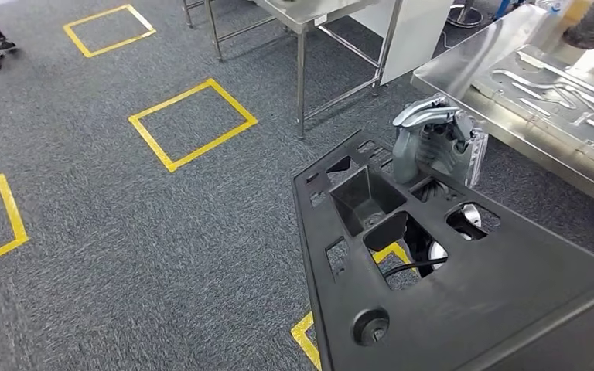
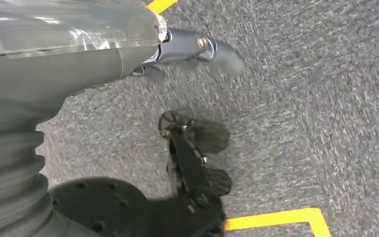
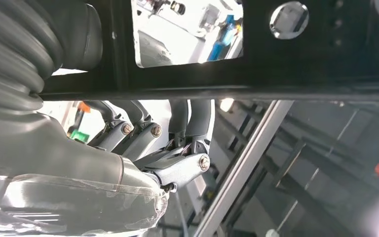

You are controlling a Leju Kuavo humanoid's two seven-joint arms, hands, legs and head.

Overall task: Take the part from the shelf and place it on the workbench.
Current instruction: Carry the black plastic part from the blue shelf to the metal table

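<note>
You had the big black plastic part [image 1: 464,294] held up in front of the robot, low and to the right in the head view. The right hand [image 1: 433,143] gripped its far edge, with the fingers [image 3: 190,123] curled around the black rim. The part hung in the air near the front edge of the shiny steel workbench [image 1: 464,66]. The left hand [image 2: 197,47] hung over the grey carpet [image 1: 85,232] with nothing in it, and its fingers were open.
</note>
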